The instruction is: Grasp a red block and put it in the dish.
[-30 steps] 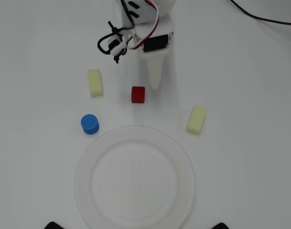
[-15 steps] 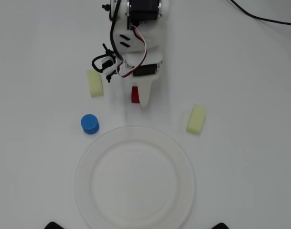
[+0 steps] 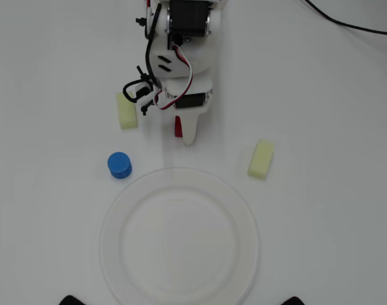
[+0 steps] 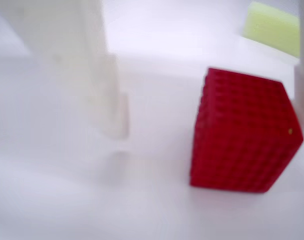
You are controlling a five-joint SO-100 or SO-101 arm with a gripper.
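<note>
I see the red block (image 4: 244, 132), bumpy-faced, on the table at right in my wrist view, gripper (image 4: 211, 100) spread around it, not clamped. Overhead, smooth round dish (image 3: 179, 289) lower centre; block mostly hidden.

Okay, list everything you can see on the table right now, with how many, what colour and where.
red block: one, red, between the tool's fingers, mostly hidden under the arm in the overhead view.
yellow blocks: two, pale yellow, one left of the arm, one right of it.
blue cylinder: one, blue, beside the dish's upper-left rim.
dish: one, white, bottom centre, empty.
cable: one, black, top right.
tool: one, white, open around the red block.
</note>
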